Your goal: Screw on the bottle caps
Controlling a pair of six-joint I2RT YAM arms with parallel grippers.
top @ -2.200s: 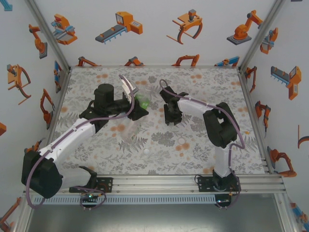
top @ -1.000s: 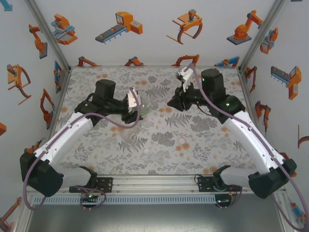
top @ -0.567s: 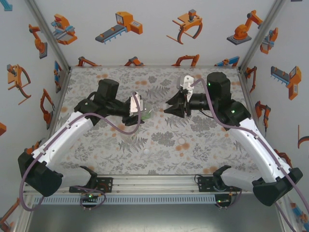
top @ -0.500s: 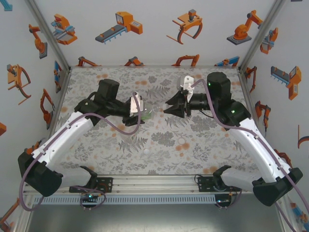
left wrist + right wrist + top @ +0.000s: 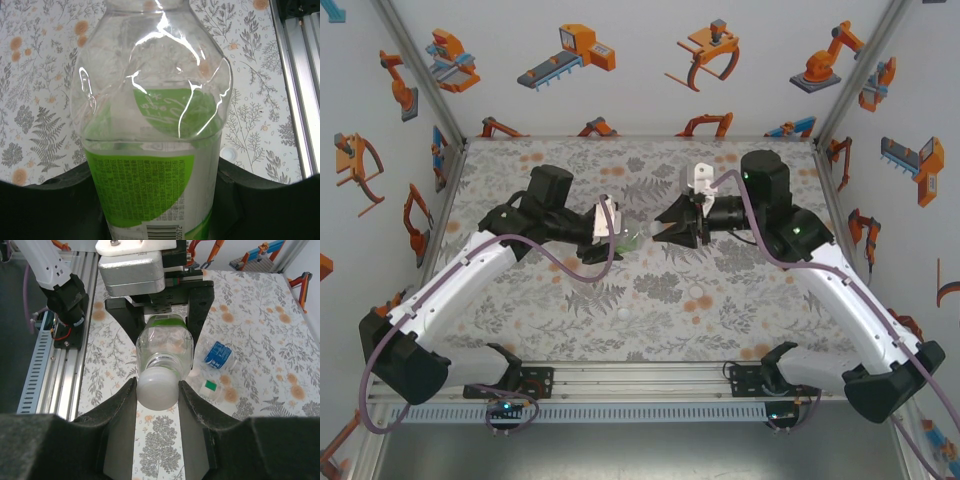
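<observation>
The white cap [image 5: 156,389] sits against the mouth of the green-labelled bottle [image 5: 165,347], above the middle of the table [image 5: 740,320]. The right gripper [image 5: 666,228] is closed on the cap, one finger on each side. The left gripper [image 5: 613,233] clamps the bottle around its labelled body and holds it roughly level, neck toward the right arm.

The left wrist view shows the bottle's [image 5: 150,125] upper part clear, with the floral table visible through it. Whether it holds any liquid cannot be told.

The right wrist view shows three bottles in all. Beyond the held one, a blue-labelled bottle [image 5: 218,356] and a clear bottle [image 5: 212,388] with a small green mark lie on the table, just beside each other.

From above, two small white discs [image 5: 698,291] [image 5: 623,314] lie toward the table's near edge, too small to identify.
</observation>
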